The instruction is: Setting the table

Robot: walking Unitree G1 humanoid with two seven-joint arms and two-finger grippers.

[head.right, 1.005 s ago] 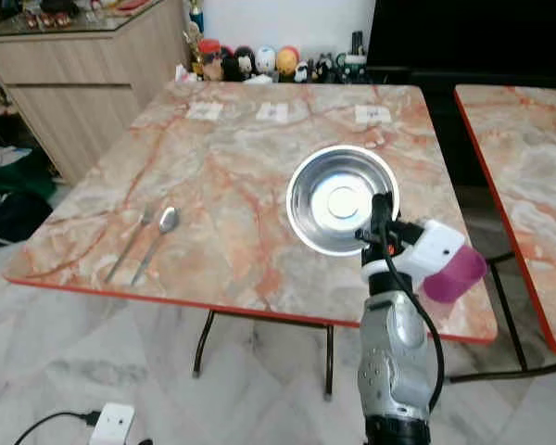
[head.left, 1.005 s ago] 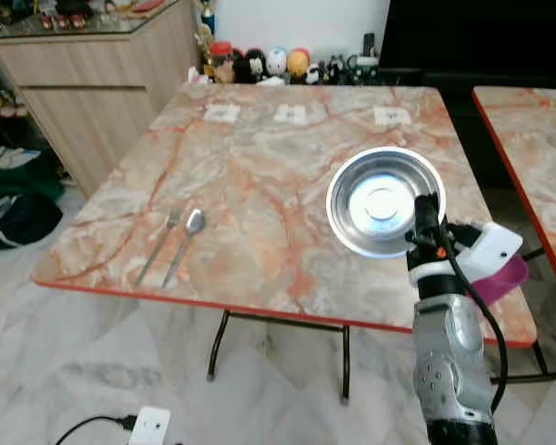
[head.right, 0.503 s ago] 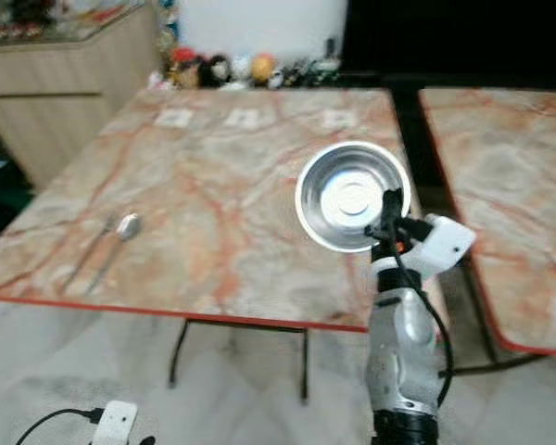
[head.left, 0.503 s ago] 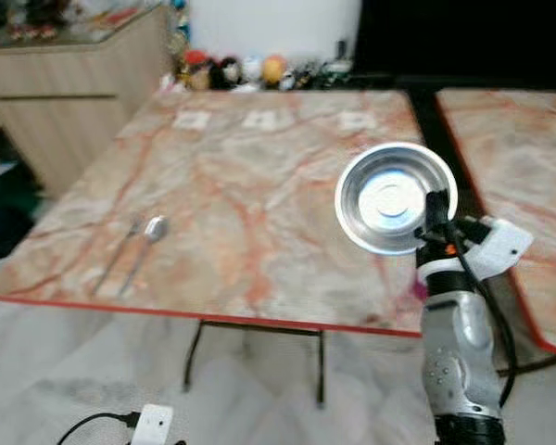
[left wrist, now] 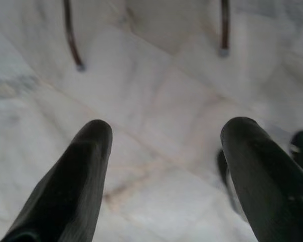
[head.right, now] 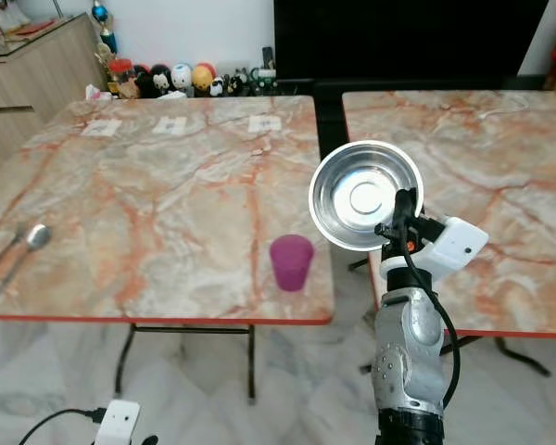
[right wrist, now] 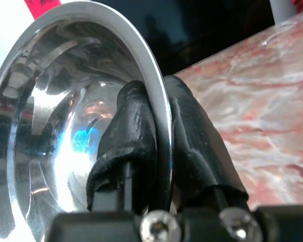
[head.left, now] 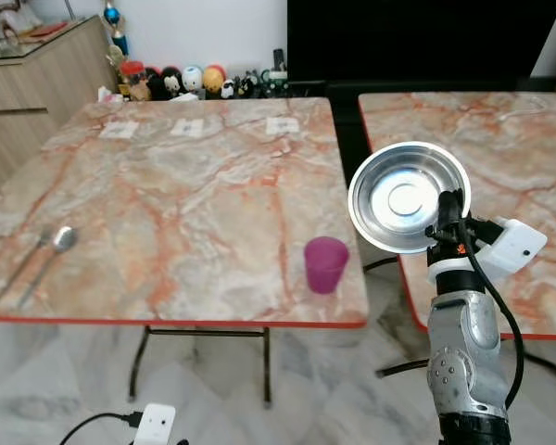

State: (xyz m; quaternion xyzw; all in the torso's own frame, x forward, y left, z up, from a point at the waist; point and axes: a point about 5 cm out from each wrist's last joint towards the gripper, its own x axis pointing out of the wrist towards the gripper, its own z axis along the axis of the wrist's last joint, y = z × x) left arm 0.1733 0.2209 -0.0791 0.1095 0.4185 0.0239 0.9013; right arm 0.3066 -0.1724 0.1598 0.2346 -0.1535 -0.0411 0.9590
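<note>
Over at nine o'clock in the head views, a spoon (head.left: 54,248) and fork (head.left: 23,260) lie side by side near the front edge of the marble bench (head.left: 167,195). Toward the middle, a purple cup (head.left: 325,264) stands upright near the bench's front right corner. At three o'clock the right gripper (head.left: 449,215) is raised, its fingers clamped on the rim of a shiny steel bowl (head.left: 408,197), held on edge in the air above the gap between the bench and a second bench (head.left: 500,139). The right wrist view gets close: one finger inside the rim, one outside, the bowl (right wrist: 65,126) mirror-bright. The left wrist view has the left gripper (left wrist: 164,166) spread wide, holding nothing, above the marble floor (left wrist: 156,91).
</note>
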